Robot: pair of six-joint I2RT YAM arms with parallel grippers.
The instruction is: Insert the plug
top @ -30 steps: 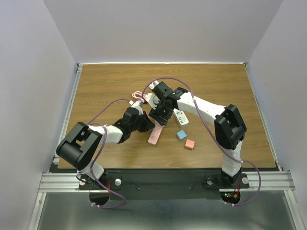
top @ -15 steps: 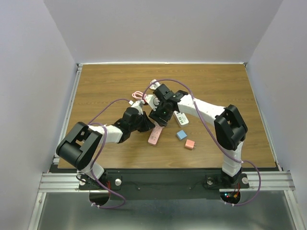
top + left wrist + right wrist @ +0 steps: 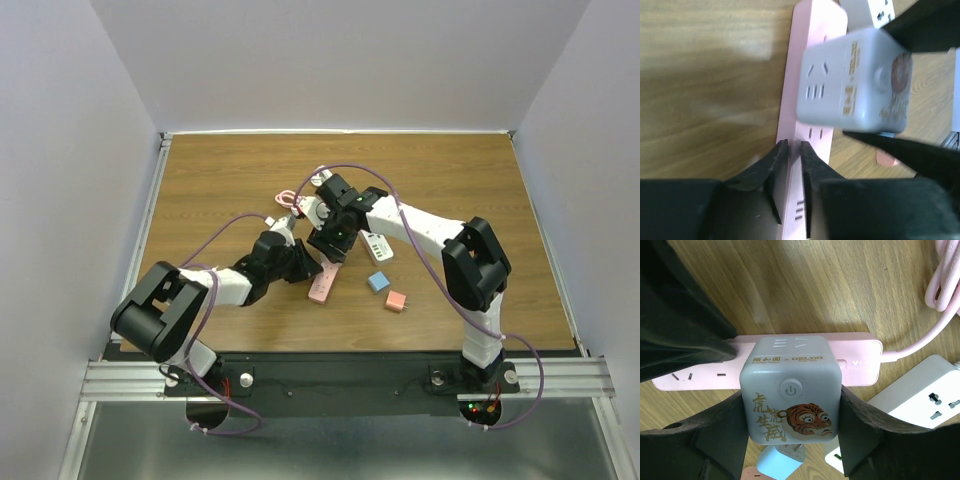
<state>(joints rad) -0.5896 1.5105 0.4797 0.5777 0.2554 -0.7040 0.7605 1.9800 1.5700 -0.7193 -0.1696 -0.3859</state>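
Note:
My right gripper (image 3: 792,400) is shut on a grey cube plug (image 3: 790,390) with a tiger picture and a power button. It holds the cube right over the middle of the pink power strip (image 3: 855,365); I cannot tell whether its prongs touch the sockets. In the left wrist view the cube (image 3: 855,85) hangs over the pink strip (image 3: 815,20). My left gripper (image 3: 794,150) is opening at the strip's near end, letting go of its edge. In the top view both grippers meet at the strip (image 3: 322,287), with the left gripper (image 3: 305,268) just below the right gripper (image 3: 333,240).
A white power strip (image 3: 376,244) lies just right of the pink one. A blue adapter (image 3: 378,281) and a pink adapter (image 3: 396,300) lie to the front right. The pink cable (image 3: 287,199) loops behind the grippers.
The right gripper with the cube has stayed over the pink strip. The left arm's elbow has dropped toward the near edge while its gripper starts to open at the strip.

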